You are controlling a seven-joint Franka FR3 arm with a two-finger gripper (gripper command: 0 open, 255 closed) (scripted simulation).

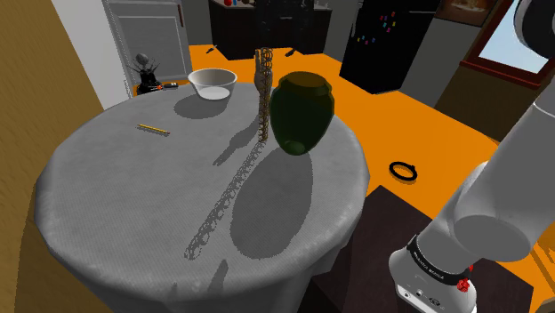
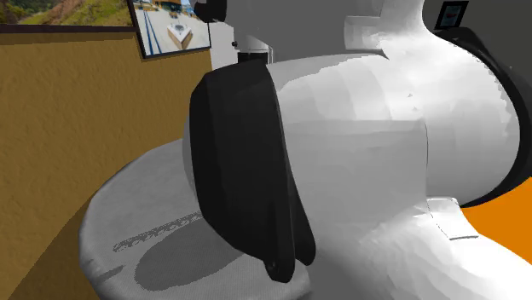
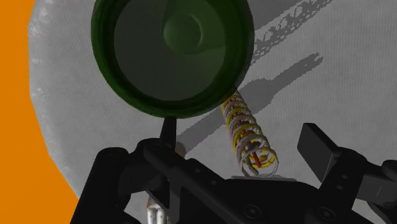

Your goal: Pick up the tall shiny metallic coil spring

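Tall upright coil spring (image 3: 247, 135), silvery with yellow glints, stands below the gripper (image 3: 242, 137), jaws wide apart.

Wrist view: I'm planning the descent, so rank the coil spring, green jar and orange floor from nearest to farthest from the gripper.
1. Coil spring: its top stands below the open gripper.
2. Green jar: right beside the spring, just beyond.
3. Orange floor: past the table edge, far below.

The white arm (image 1: 502, 200) rises high, its black tool (image 3: 242, 137) aimed straight down, fingers (image 3: 317, 146) spread wide, holding nothing.
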